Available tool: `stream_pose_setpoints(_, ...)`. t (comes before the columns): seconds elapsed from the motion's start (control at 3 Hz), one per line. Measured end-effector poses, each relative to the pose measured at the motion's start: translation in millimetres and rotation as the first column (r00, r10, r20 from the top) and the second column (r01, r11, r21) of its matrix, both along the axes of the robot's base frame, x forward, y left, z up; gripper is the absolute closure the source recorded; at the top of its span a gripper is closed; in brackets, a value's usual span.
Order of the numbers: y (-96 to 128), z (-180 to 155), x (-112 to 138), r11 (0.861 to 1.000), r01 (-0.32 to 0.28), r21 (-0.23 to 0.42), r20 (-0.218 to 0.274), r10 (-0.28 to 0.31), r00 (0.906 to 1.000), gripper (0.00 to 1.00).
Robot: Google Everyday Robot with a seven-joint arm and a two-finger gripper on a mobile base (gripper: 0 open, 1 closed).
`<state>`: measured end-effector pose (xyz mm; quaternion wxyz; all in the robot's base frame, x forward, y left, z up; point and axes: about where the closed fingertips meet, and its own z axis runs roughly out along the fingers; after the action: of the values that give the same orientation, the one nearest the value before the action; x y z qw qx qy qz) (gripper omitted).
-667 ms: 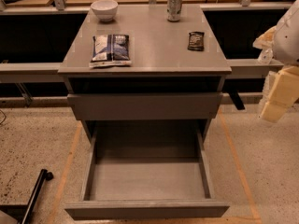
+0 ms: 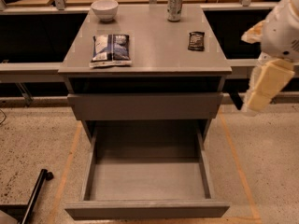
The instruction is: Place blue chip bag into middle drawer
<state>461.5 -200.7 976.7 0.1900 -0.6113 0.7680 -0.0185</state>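
The blue chip bag [image 2: 111, 49] lies flat on the left half of the grey cabinet top [image 2: 154, 55]. The middle drawer [image 2: 147, 178] is pulled far out below; its grey box holds nothing. The drawer above it [image 2: 145, 106] shows only its flat front. My gripper [image 2: 256, 102] hangs off the right side of the cabinet, higher than its top, pointing down. It is well apart from the bag and holds nothing that I can see.
A white bowl [image 2: 104, 8] and a drink can [image 2: 174, 5] stand at the back of the top. A small dark packet [image 2: 196, 40] lies at the right. A black pole [image 2: 35, 195] lies on the floor at the lower left. Orange tape lines [image 2: 238, 167] border the cabinet.
My arm and gripper have moved slightly left, toward the cabinet's right side. The bag and the drawers have not moved.
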Motion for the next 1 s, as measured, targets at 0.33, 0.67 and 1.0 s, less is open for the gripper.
stream_pose_setpoints(0.33, 37.4, 11.8, 47.0, 0.996, -0.07, 0.057, 0.063, 0.067, 0.9958, 0.0)
stream_pose_setpoints(0.67, 37.5, 11.8, 47.0, 0.996, -0.07, 0.057, 0.063, 0.067, 0.9958, 0.0)
stream_pose_setpoints(1.0, 51.8, 2.0, 59.8, 0.993, -0.064, 0.099, 0.08, 0.056, 0.9952, 0.0)
